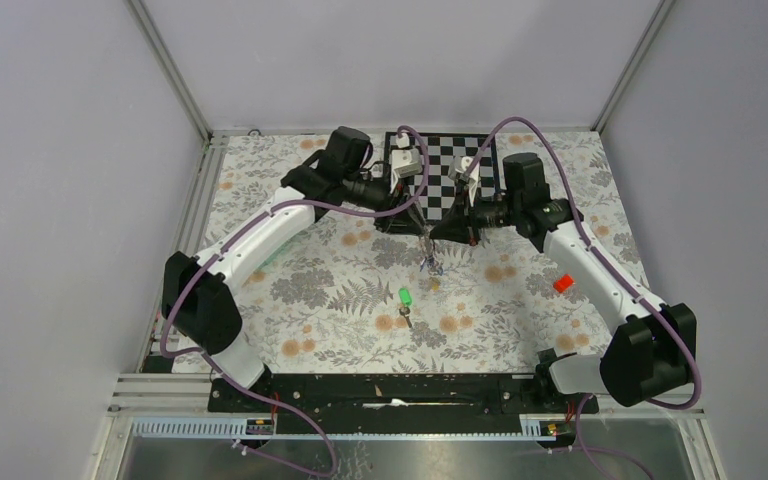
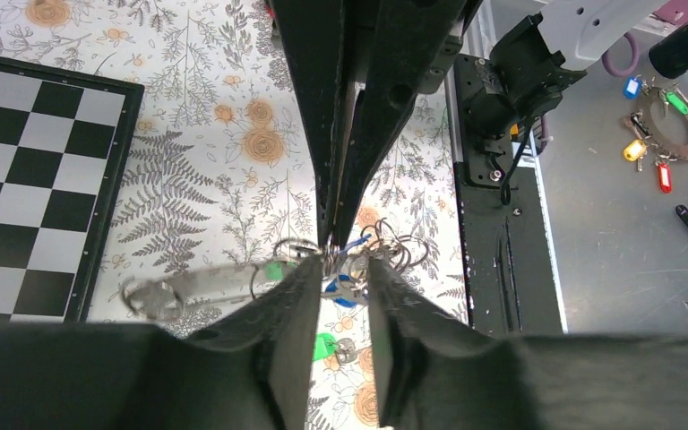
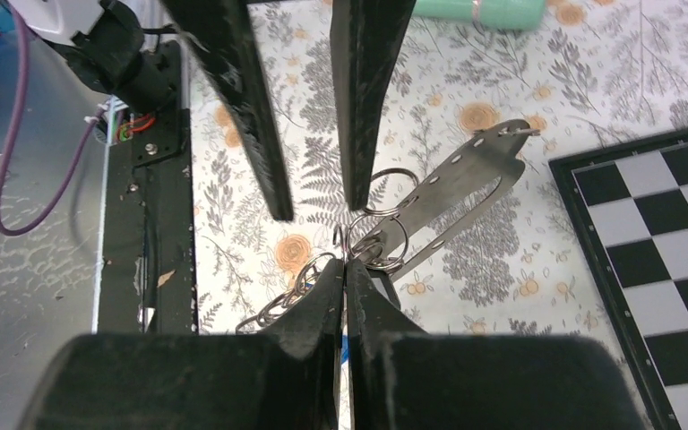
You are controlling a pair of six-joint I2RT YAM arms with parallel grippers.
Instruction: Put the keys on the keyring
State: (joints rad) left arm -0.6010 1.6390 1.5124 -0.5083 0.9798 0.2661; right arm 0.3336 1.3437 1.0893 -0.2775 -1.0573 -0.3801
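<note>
The keyring (image 3: 378, 244), a bunch of thin silvery rings, hangs above the flowered table with a flat perforated metal strip (image 3: 461, 184) dangling from it. My right gripper (image 3: 345, 264) is shut on one of its rings. My left gripper (image 2: 344, 264) faces it tip to tip, its jaws a little apart on either side of the ring bunch. A blue key (image 2: 345, 293) hangs in that bunch just beyond the left fingertips. A green key (image 1: 404, 296) lies alone on the table below both grippers. Other keys are in view.
A black-and-white chessboard (image 1: 450, 170) lies at the back behind the grippers. An orange-red block (image 1: 563, 283) sits to the right, beside the right arm. A mint-green piece (image 3: 484, 11) lies left under the left arm. The black base rail (image 1: 390, 392) lines the near edge.
</note>
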